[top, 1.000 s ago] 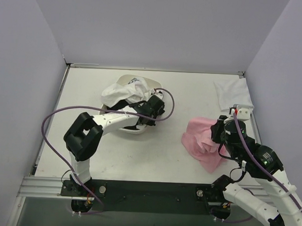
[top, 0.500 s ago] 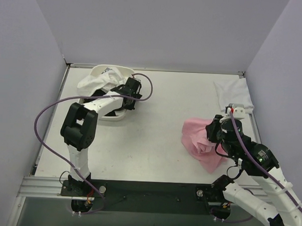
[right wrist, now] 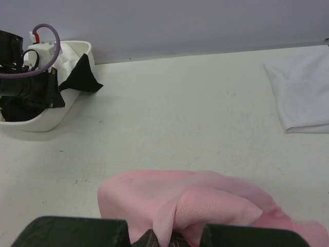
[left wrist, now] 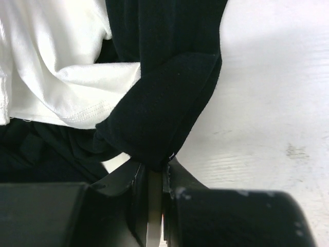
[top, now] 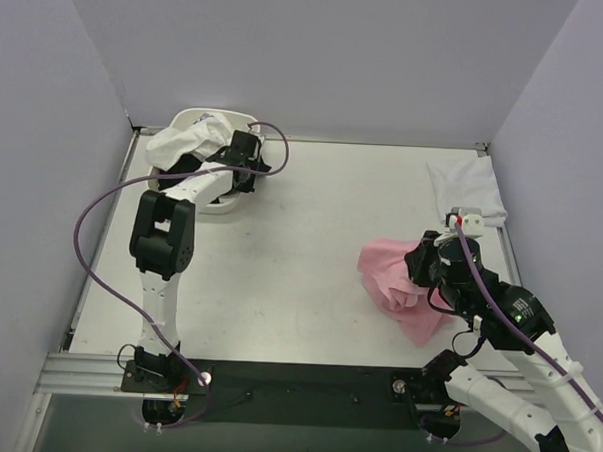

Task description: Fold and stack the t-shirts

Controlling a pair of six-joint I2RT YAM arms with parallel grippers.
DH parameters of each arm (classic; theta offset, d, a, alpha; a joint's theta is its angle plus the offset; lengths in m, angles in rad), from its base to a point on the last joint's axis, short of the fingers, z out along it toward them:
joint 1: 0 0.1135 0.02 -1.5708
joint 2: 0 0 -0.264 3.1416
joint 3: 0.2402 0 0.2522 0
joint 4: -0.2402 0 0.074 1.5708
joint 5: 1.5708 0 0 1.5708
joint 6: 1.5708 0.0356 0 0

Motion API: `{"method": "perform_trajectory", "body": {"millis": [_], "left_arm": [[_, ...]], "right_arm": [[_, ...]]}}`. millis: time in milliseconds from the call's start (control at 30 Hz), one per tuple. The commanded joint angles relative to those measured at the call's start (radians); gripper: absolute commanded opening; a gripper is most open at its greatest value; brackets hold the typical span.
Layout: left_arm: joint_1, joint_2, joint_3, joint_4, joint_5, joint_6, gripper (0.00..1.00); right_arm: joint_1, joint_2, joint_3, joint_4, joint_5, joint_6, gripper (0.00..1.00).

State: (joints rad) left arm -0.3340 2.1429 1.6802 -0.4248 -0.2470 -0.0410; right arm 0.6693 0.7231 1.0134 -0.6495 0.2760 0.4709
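Two grippers are each pinching cloth: the left gripper [left wrist: 154, 172] is nipping a fold of the black t-shirt [left wrist: 169, 92] at the basin [right wrist: 69, 103], eleven o'clock, beside a white t-shirt [top: 180, 141]. The right gripper [right wrist: 167, 237] is clamping the pink t-shirt [right wrist: 205, 206] at four o'clock.

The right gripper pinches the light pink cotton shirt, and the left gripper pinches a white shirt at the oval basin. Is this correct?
No: the left wrist view shows the left gripper pinching the black cotton shirt, not the white shirt beside it. The rest is correct.
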Motion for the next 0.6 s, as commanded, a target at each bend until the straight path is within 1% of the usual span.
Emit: {"method": "perform_trajectory", "body": {"millis": [0, 67, 167, 267, 333, 567], "left_arm": [[0.128, 0.049, -0.011, -0.055, 0.014, 0.033, 0.00], [0.168, 0.032, -0.023, -0.046, 0.023, 0.035, 0.00], [0.243, 0.009, -0.039, -0.034, 0.086, 0.015, 0.00], [0.294, 0.026, -0.001, -0.046, 0.121, 0.003, 0.00], [0.308, 0.052, 0.032, -0.074, 0.127, -0.007, 0.00], [0.328, 0.107, 0.107, -0.091, 0.143, 0.006, 0.00]], "right_arm": [[0.004, 0.030, 0.005, 0.002, 0.002, 0.000, 0.00], [0.007, 0.035, 0.002, 0.010, -0.001, 0.002, 0.00], [0.009, 0.032, -0.006, 0.017, -0.008, 0.002, 0.00], [0.009, 0.035, -0.010, 0.024, -0.011, 0.000, 0.00], [0.012, 0.033, -0.009, 0.025, -0.018, -0.002, 0.00], [0.015, 0.029, -0.010, 0.024, -0.021, -0.002, 0.00]]}}
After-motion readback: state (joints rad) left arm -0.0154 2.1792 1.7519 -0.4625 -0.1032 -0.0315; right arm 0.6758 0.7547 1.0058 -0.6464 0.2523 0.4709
